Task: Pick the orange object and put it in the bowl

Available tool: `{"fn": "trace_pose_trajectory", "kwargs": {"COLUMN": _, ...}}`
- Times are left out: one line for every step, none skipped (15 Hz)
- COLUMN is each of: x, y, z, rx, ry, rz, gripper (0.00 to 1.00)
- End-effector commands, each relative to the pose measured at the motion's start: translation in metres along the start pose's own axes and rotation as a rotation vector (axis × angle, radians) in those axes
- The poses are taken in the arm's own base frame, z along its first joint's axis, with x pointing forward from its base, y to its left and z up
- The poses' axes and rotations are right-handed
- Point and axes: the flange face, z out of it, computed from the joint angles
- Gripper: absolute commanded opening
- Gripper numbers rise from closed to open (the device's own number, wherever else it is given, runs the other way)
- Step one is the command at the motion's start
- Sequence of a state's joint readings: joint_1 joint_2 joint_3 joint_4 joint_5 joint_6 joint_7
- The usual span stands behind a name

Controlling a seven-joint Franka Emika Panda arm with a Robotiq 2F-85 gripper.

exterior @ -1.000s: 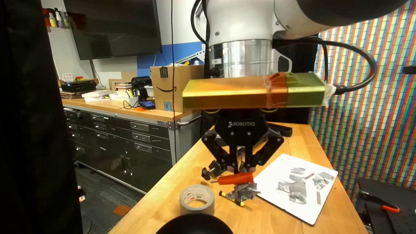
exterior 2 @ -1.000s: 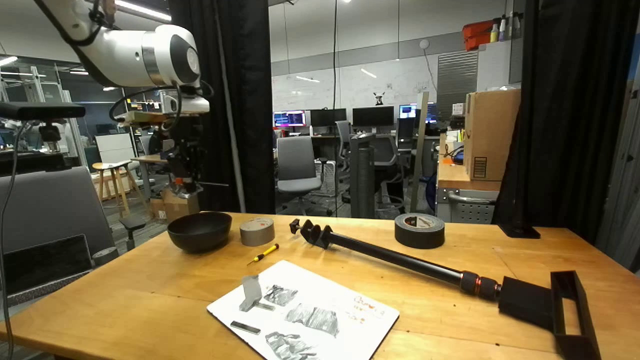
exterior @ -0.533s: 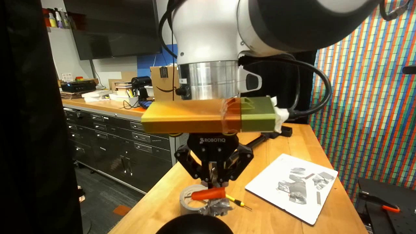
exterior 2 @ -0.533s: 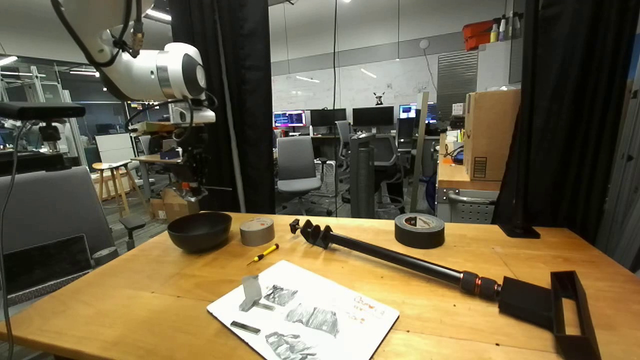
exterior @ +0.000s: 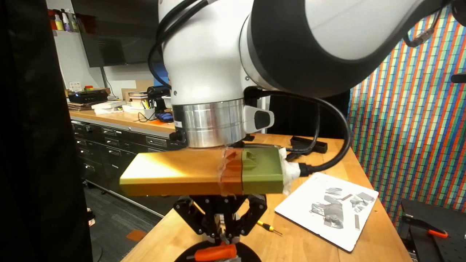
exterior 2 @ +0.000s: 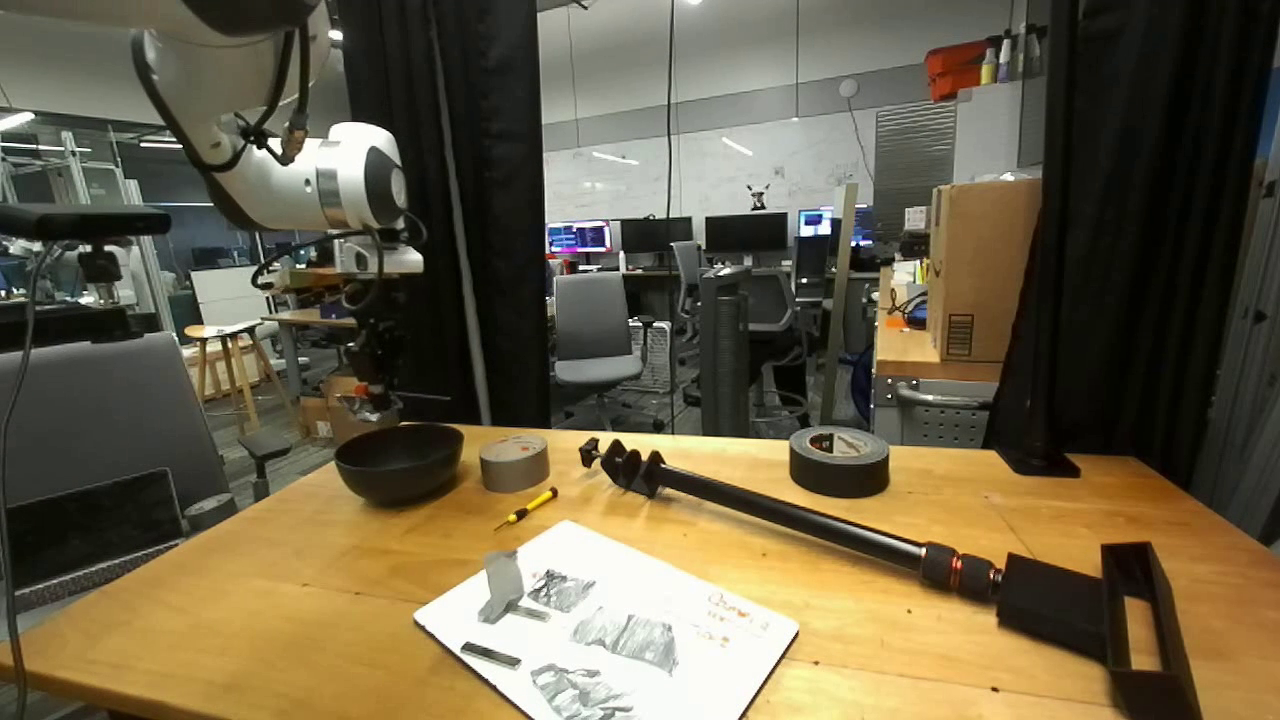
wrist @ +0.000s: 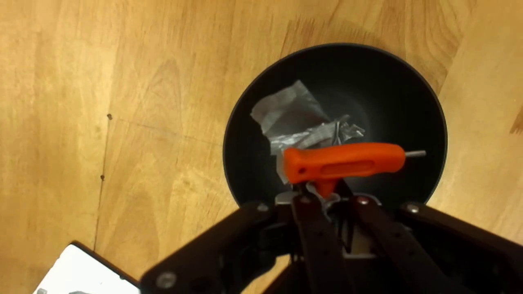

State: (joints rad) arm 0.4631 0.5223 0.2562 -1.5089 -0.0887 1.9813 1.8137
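The orange object (wrist: 347, 163) is a T-shaped handle with a thin metal shaft. It also shows in both exterior views (exterior: 214, 252) (exterior 2: 366, 389). My gripper (wrist: 327, 196) is shut on its stub and holds it lying crosswise. Crumpled silver tape (wrist: 292, 110) hangs with it. The black bowl (wrist: 388, 98) is directly below in the wrist view. In an exterior view the gripper (exterior 2: 372, 375) holds the object above the bowl (exterior 2: 400, 475), apart from its rim. In an exterior view the gripper (exterior: 222, 238) hides part of the bowl, whose lower part is cut off.
A grey tape roll (exterior 2: 515, 465) stands next to the bowl. A yellow screwdriver (exterior 2: 528, 508) and a white board (exterior 2: 690, 625) with tape pieces lie nearby. A long black pole (exterior 2: 800, 515) and a black tape roll (exterior 2: 840, 475) are farther along the table.
My gripper has carried the orange object and its tape from the white board's side to over the bowl, and has come down lower. It has stayed shut on the object.
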Motion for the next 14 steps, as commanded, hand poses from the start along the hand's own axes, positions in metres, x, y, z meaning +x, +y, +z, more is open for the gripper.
{"fn": "trace_pose_trajectory", "kwargs": {"x": -0.014, "y": -0.011, "z": -0.005, "rx": -0.011, "ry": -0.020, "rz": -0.029, "gripper": 0.05}}
{"fn": "trace_pose_trajectory", "kwargs": {"x": -0.017, "y": -0.012, "z": -0.004, "rx": -0.012, "ry": -0.020, "rz": -0.034, "gripper": 0.05}}
{"fn": "trace_pose_trajectory", "kwargs": {"x": -0.020, "y": -0.012, "z": -0.003, "rx": -0.015, "ry": -0.019, "rz": -0.043, "gripper": 0.05}}
{"fn": "trace_pose_trajectory", "kwargs": {"x": -0.022, "y": -0.013, "z": -0.002, "rx": -0.018, "ry": -0.017, "rz": -0.059, "gripper": 0.05}}
{"fn": "trace_pose_trajectory", "kwargs": {"x": -0.024, "y": -0.013, "z": -0.001, "rx": -0.022, "ry": -0.028, "rz": -0.081, "gripper": 0.38}}
{"fn": "trace_pose_trajectory", "kwargs": {"x": -0.025, "y": -0.014, "z": 0.000, "rx": -0.021, "ry": -0.023, "rz": -0.097, "gripper": 0.39}}
{"fn": "trace_pose_trajectory", "kwargs": {"x": -0.025, "y": -0.015, "z": 0.001, "rx": -0.025, "ry": -0.023, "rz": -0.112, "gripper": 0.44}}
{"fn": "trace_pose_trajectory", "kwargs": {"x": -0.026, "y": -0.015, "z": 0.001, "rx": -0.027, "ry": -0.022, "rz": -0.126, "gripper": 0.53}}
{"fn": "trace_pose_trajectory", "kwargs": {"x": -0.023, "y": -0.009, "z": 0.008, "rx": -0.020, "ry": -0.009, "rz": -0.095, "gripper": 0.34}}
{"fn": "trace_pose_trajectory", "kwargs": {"x": -0.023, "y": -0.010, "z": 0.008, "rx": -0.020, "ry": -0.010, "rz": -0.103, "gripper": 0.44}}
{"fn": "trace_pose_trajectory", "kwargs": {"x": -0.023, "y": -0.011, "z": 0.008, "rx": -0.021, "ry": -0.010, "rz": -0.108, "gripper": 0.51}}
{"fn": "trace_pose_trajectory", "kwargs": {"x": -0.023, "y": -0.011, "z": 0.008, "rx": -0.021, "ry": -0.011, "rz": -0.111, "gripper": 0.53}}
{"fn": "trace_pose_trajectory", "kwargs": {"x": -0.023, "y": -0.011, "z": 0.008, "rx": -0.021, "ry": -0.011, "rz": -0.113, "gripper": 0.53}}
{"fn": "trace_pose_trajectory", "kwargs": {"x": -0.023, "y": -0.012, "z": 0.007, "rx": -0.021, "ry": -0.011, "rz": -0.114, "gripper": 0.52}}
